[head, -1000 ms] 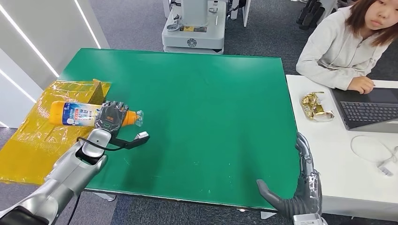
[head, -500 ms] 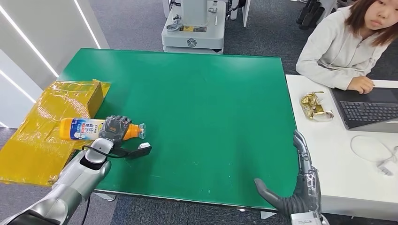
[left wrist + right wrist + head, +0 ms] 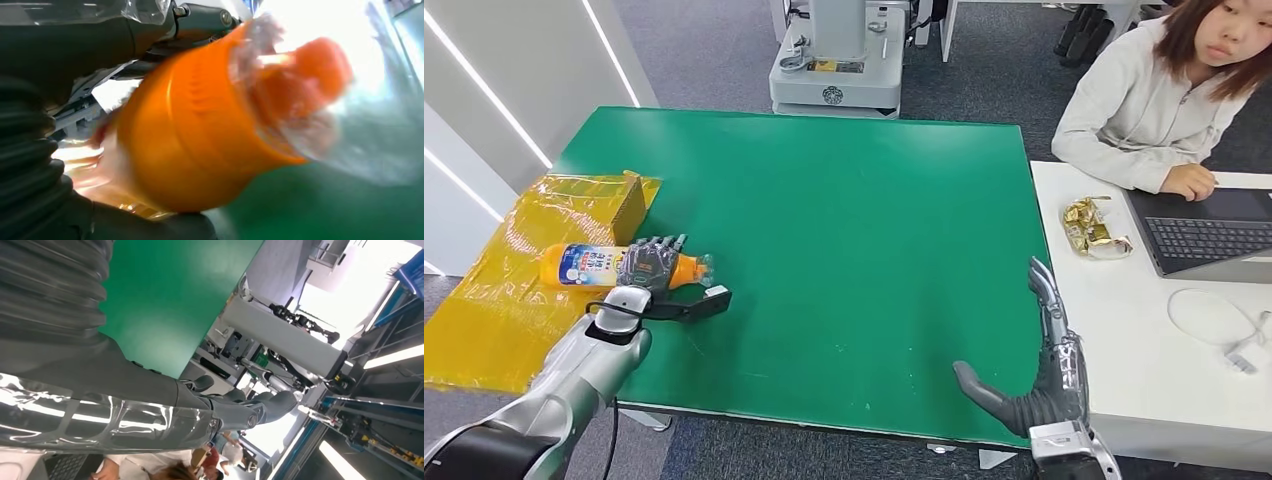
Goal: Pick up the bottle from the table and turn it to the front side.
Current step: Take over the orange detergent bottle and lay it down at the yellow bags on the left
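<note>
An orange bottle [image 3: 584,266] with a blue and white label and a clear-wrapped cap lies on its side, resting at the left part of the green table [image 3: 844,230]. My left hand [image 3: 652,270] grips it round the neck end, cap pointing to the right, thumb stretched out below. Close up in the left wrist view, the orange bottle [image 3: 200,125] fills the space between the dark fingers [image 3: 125,30] and the thumb. At the table's front right corner my right hand [image 3: 1044,370] stays open, fingers straight, thumb spread over the edge.
A yellow plastic-wrapped box [image 3: 534,260] sits at the table's left edge under the bottle's base. A person [image 3: 1164,90] sits at a white desk [image 3: 1184,350] on the right with a laptop [image 3: 1214,235], a gold wrapper [image 3: 1094,225] and a cable. A white machine base [image 3: 836,60] stands beyond the table.
My left hand has drawn the bottle down and towards me, then slightly left, keeping it horizontal. The right hand has shifted a little to the left along the front edge.
</note>
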{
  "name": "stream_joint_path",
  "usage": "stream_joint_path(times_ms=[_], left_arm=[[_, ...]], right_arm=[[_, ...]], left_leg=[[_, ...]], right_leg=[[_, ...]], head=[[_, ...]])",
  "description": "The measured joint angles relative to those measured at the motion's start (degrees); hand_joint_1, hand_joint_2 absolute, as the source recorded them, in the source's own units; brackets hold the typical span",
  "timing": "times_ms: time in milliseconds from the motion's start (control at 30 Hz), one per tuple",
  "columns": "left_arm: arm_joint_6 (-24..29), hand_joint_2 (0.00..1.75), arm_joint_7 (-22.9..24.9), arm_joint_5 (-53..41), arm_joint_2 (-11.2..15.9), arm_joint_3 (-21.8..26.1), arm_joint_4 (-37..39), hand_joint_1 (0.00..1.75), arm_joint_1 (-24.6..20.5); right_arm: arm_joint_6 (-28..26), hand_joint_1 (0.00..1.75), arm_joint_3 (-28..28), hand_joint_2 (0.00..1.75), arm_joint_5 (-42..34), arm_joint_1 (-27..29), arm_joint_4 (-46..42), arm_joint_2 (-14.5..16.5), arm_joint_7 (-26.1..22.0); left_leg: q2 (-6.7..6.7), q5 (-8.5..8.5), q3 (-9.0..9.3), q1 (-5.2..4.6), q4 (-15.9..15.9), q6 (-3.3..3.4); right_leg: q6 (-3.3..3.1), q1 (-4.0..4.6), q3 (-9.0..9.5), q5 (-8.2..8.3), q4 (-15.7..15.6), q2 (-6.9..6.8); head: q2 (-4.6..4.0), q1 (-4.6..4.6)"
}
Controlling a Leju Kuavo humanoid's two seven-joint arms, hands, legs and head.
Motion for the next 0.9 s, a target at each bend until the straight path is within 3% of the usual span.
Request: stream_joint_path(times_ms=[233,433,633,733,900], left_arm=[[2.69,1.75,-1.21,0.03,0.06,1.0,1.52,0.0,-0.34],[6.23,1.75,-9.92,3.24,-0.1,2.88,1.86,0.0,-0.21],[7.53,1.75,-12.9,5.88,-0.47,4.22,1.85,0.0,-0.11],[9.34,1.75,-19.18,13.82,-1.41,5.24,1.12,0.0,0.89],[10.9,1.75,-32.58,41.48,-6.35,8.13,-8.52,0.0,7.44]], right_arm=[[-0.16,0.0,0.78,1.75,-0.26,-0.94,1.09,0.0,0.01],[-0.22,0.0,0.99,1.75,-1.39,-1.82,1.89,-0.02,0.07],[-0.16,0.0,1.03,1.75,-1.74,-2.25,2.09,-0.02,0.14],[0.06,0.0,1.04,1.75,-2.2,-2.34,2.11,-0.02,0.46],[0.42,0.0,1.01,1.75,-4.08,-2.32,2.16,0.02,-0.01]], left_leg=[[-0.01,0.03,0.02,0.0,-0.05,-0.05],[-0.1,0.07,-0.01,0.0,-0.05,-0.09],[-0.14,0.07,-0.05,-0.03,-0.04,-0.09],[-0.13,0.07,-0.05,-0.04,-0.03,-0.09],[-0.12,0.03,-0.1,-0.06,-0.02,-0.05]], right_leg=[[-0.02,0.0,0.0,0.0,0.01,0.0],[-0.02,0.0,-0.01,0.0,0.0,-0.09],[-0.01,-0.01,-0.02,0.0,-0.02,-0.14],[-0.01,-0.02,-0.03,0.0,-0.04,-0.14],[0.0,-0.03,-0.06,0.01,-0.13,-0.1]], head=[[0.0,-0.01],[0.0,-0.01],[0.0,0.01],[0.0,0.0],[0.0,0.0]])
